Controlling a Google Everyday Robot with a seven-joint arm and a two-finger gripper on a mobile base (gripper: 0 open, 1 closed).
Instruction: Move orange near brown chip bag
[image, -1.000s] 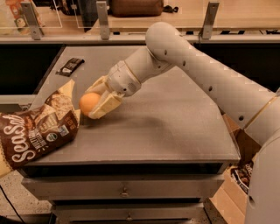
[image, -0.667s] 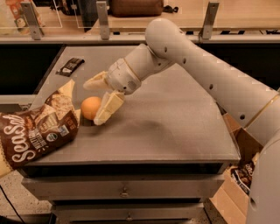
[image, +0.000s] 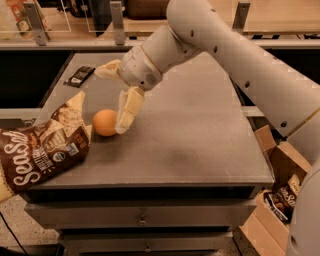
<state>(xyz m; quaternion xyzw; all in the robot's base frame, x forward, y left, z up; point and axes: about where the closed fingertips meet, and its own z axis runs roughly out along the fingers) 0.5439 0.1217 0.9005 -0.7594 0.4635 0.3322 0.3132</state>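
Grey laminate covers the table (image: 200, 145) we are looking at, and on its left part sits the orange (image: 105, 122), resting on the surface and held by nothing. We see the brown chip bag (image: 42, 150) just to the left of the fruit, lying crumpled with its white lettering up and its lower end hanging past the table's front left corner; the orange is just beside the bag's right edge, and we cannot tell whether the two touch. The gripper (image: 110, 100) hovers over the orange on a white arm (image: 240, 55) that reaches in from the right, and its two cream fingers are spread wide. One finger (image: 127, 110) points down along the right side of the fruit, touching it or very nearly so, while the other points away to the upper left. Farther back on the left lies a small black wrapper (image: 80, 76). On the floor to the right stands an open cardboard box (image: 280, 160) holding dark packets.
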